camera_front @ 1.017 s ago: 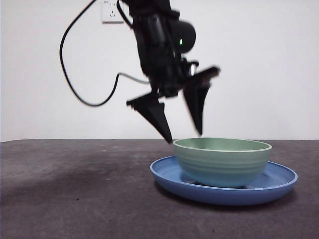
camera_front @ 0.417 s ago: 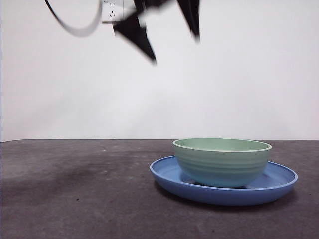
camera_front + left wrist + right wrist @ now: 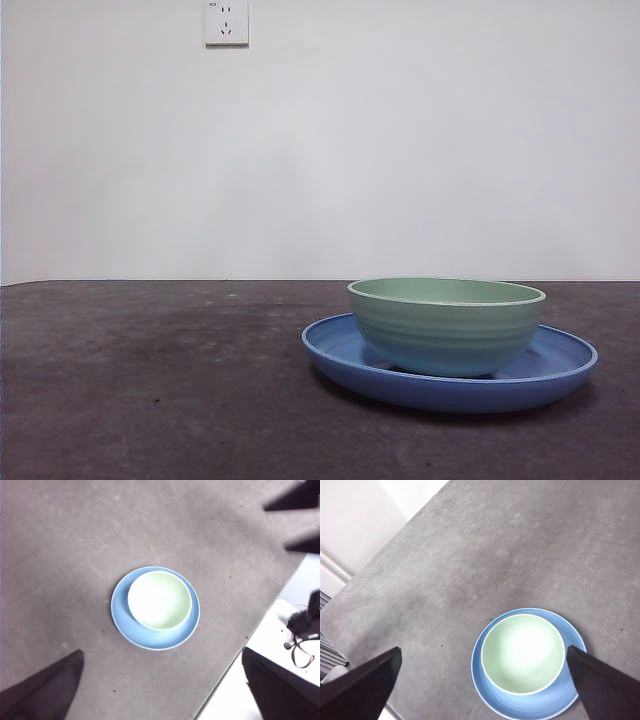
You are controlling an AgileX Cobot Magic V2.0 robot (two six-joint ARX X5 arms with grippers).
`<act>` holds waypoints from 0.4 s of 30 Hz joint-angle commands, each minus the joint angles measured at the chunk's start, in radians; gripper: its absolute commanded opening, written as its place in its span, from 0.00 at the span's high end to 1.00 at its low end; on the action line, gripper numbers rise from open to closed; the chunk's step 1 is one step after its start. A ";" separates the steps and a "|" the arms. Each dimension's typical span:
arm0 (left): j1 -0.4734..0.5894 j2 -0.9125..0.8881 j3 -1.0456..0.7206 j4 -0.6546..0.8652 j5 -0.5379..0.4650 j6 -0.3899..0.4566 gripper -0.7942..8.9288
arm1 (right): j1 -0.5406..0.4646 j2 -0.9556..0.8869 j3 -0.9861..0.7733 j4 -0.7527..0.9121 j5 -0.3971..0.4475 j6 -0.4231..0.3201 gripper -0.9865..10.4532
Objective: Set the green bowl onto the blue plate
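Observation:
The green bowl (image 3: 446, 325) stands upright in the middle of the blue plate (image 3: 335, 352), on the dark table right of centre. No arm shows in the front view. My left gripper (image 3: 162, 680) is open and empty, high above the table, with the bowl (image 3: 160, 600) and the plate (image 3: 150, 639) far below it. My right gripper (image 3: 481, 680) is also open and empty, high above the bowl (image 3: 522, 652) and the plate (image 3: 532, 709). The right gripper's jaws also show in the left wrist view (image 3: 300, 522).
A white wall socket (image 3: 226, 22) sits on the back wall. The left wrist view shows the table's edge (image 3: 250, 635) with cables (image 3: 300, 630) beyond it. The right wrist view shows another table edge (image 3: 385, 545).
The open gripper that hung just left of the bowl's rim has risen and left the front view. The bowl and plate have not moved.

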 commanded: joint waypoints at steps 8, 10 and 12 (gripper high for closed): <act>0.011 -0.339 -0.403 0.091 0.008 0.095 0.21 | 0.003 0.004 0.018 0.010 0.001 -0.002 0.36; 0.011 -0.406 -0.493 0.114 0.035 0.094 0.21 | 0.003 0.004 0.018 0.010 0.001 -0.002 0.36; 0.011 -0.467 -0.576 0.147 0.060 0.072 0.21 | 0.003 0.004 0.018 0.010 0.001 -0.002 0.36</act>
